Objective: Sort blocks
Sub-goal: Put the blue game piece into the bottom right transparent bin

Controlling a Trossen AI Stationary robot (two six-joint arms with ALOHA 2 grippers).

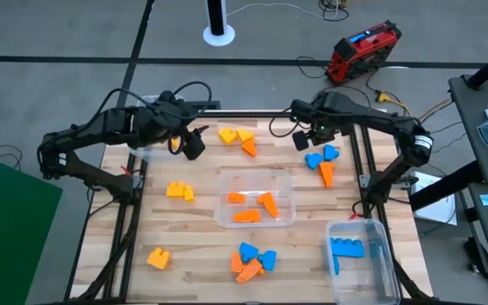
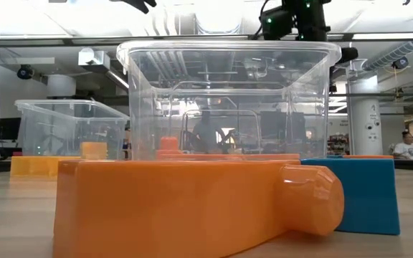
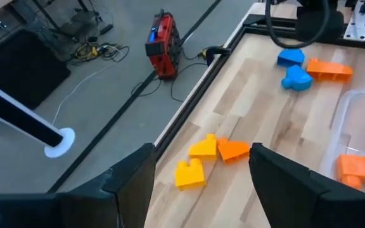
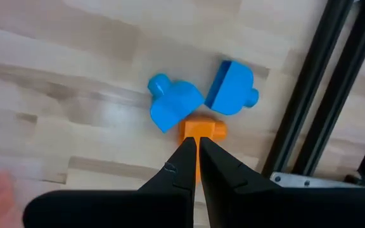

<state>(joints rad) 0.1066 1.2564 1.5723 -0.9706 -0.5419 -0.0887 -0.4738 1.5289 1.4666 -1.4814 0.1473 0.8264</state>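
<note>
A clear bin [image 1: 224, 180] sits mid-table, another [image 1: 385, 235] near right; a red device [image 1: 361, 51] lies on the far floor.

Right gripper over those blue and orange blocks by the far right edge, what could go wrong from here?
The right gripper hangs nearly shut above an orange block that touches two blue blocks. Coming down, it might shove them toward the table's frame rail. The left gripper is open near the yellow blocks.
</note>
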